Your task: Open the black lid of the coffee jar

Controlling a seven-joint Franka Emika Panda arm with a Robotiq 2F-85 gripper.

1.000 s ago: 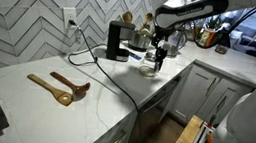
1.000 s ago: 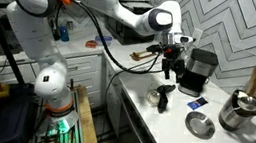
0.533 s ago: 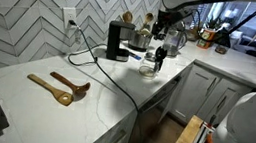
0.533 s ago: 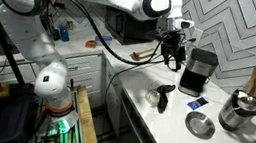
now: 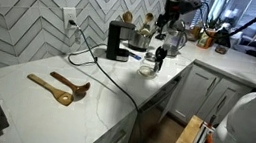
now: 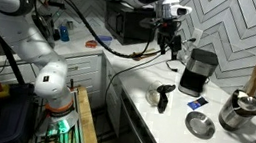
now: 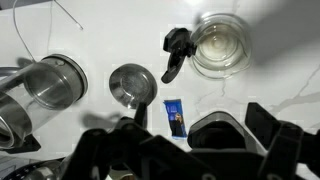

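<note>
The coffee jar (image 7: 222,45) is a small clear glass jar on the white counter. From above its mouth looks open, with pale contents. It also shows in both exterior views (image 5: 149,65) (image 6: 157,98). My gripper (image 6: 169,49) hangs high above the jar. In the wrist view my gripper (image 7: 215,140) holds nothing between its dark fingers. The fingers are fully open.
A slim black part of the jar sticks out from its side. On the counter are a small metal cup (image 7: 130,85), a blue packet (image 7: 174,117) and a larger metal pot (image 7: 50,82). The black coffee machine (image 6: 200,70) stands by the wall. Wooden spoons (image 5: 60,85) lie far off.
My gripper has risen straight up from just above the jar to well above it. The jar and the other counter items have not moved.
</note>
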